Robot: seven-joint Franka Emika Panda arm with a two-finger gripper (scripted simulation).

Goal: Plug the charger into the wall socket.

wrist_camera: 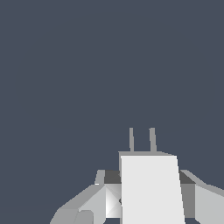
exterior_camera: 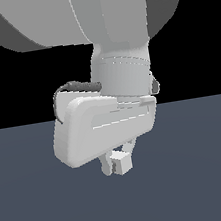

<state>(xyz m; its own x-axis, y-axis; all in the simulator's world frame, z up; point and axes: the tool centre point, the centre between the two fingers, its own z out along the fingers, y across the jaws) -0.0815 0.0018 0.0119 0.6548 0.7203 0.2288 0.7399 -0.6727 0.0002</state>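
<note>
**Mia:** What is the robot arm holding?

**Ben:** The gripper (exterior_camera: 116,163) is pinching the charger (exterior_camera: 123,163). It is a little white block, smaller than the gripper. In the exterior view it sits at the bottom of the big white hand, just above the dark blue-grey floor (exterior_camera: 204,178).

**Mia:** Is it touching the floor?

**Ben:** I cannot tell. It looks very close to it.

**Mia:** What does the wrist view show?

**Ben:** The charger (wrist_camera: 151,188) is big and close there. One finger (wrist_camera: 98,201) is on one side of it and the other finger is on the other side, both pressed against it. Two thin grey prongs (wrist_camera: 131,140) stick out of its far face, side by side, pointing away from the hand.

**Mia:** What do the prongs point at?

**Ben:** Only plain dark blue-grey. The wall socket does not show in either picture.

**Mia:** Is there a box or a bowl with something in it?

**Ben:** I only see the arm, the charger and the floor.

**Mia:** Any words or labels to read?

**Ben:** The charger is plain white, and the arm is plain white and grey. A thin dark cable (exterior_camera: 71,88) curves over the top of the hand.
</note>
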